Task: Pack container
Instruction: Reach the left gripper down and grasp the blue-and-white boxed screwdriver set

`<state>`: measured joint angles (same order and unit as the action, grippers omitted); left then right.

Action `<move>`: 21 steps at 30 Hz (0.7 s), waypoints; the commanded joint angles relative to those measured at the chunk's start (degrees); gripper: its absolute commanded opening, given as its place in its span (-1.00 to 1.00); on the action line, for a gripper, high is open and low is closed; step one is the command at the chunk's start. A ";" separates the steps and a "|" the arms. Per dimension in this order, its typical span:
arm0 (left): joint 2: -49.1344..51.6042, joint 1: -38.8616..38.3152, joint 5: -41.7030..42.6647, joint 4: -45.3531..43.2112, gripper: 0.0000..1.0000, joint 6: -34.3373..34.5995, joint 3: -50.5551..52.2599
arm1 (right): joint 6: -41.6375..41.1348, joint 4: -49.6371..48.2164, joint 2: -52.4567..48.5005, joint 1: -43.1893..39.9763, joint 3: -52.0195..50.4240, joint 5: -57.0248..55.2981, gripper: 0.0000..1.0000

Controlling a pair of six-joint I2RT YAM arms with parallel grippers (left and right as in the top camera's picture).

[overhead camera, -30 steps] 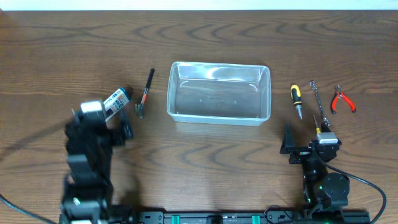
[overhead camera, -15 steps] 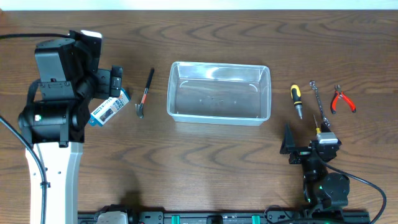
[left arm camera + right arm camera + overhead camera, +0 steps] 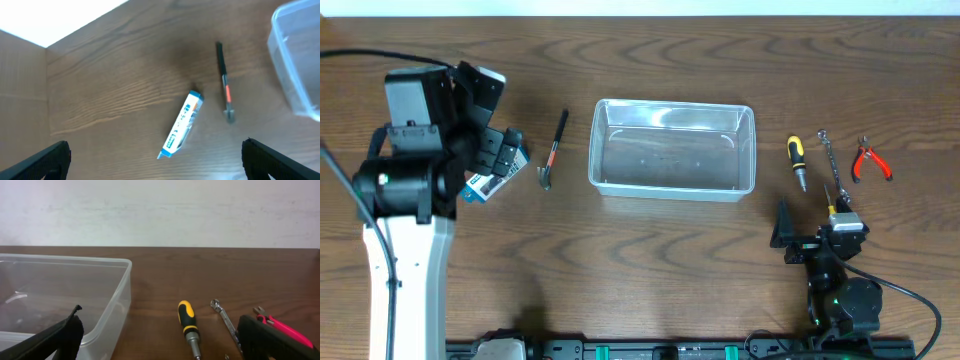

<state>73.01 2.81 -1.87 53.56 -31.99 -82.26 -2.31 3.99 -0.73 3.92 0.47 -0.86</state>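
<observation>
Above blue-white box (image 3: 181,125): left tool (image 3: 500,155) wide open, empty.

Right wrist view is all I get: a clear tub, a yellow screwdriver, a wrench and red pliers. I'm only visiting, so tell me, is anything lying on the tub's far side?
Observer: Yes. A blue-and-white box lies on the table, left of the container.
Operator: Anything else over there?
Observer: A black stick with a red band lies between that box and the container, touching neither.
Operator: Is an arm near them?
Observer: The left tool hangs open above the box, holding nothing.
</observation>
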 commanded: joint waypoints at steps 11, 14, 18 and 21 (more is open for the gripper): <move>19.91 6.43 -0.26 -0.46 0.98 -9.09 -1.11 | 0.66 0.11 0.35 -0.59 -0.15 -0.20 0.98; 22.27 6.93 -0.24 -0.48 1.00 -9.60 -1.11 | 0.66 0.11 0.35 -0.59 -0.15 -0.20 0.98; 26.05 8.02 -0.24 -0.46 0.92 -9.60 -1.01 | 0.66 0.11 0.35 -0.59 -0.15 -0.20 0.99; 28.48 8.70 -0.15 -0.44 0.90 -9.57 -0.39 | 0.66 0.13 0.35 -0.59 -0.15 -0.20 0.98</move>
<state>99.35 10.66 -1.87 52.93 -40.82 -82.76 -2.31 3.99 -0.73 3.92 0.47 -0.86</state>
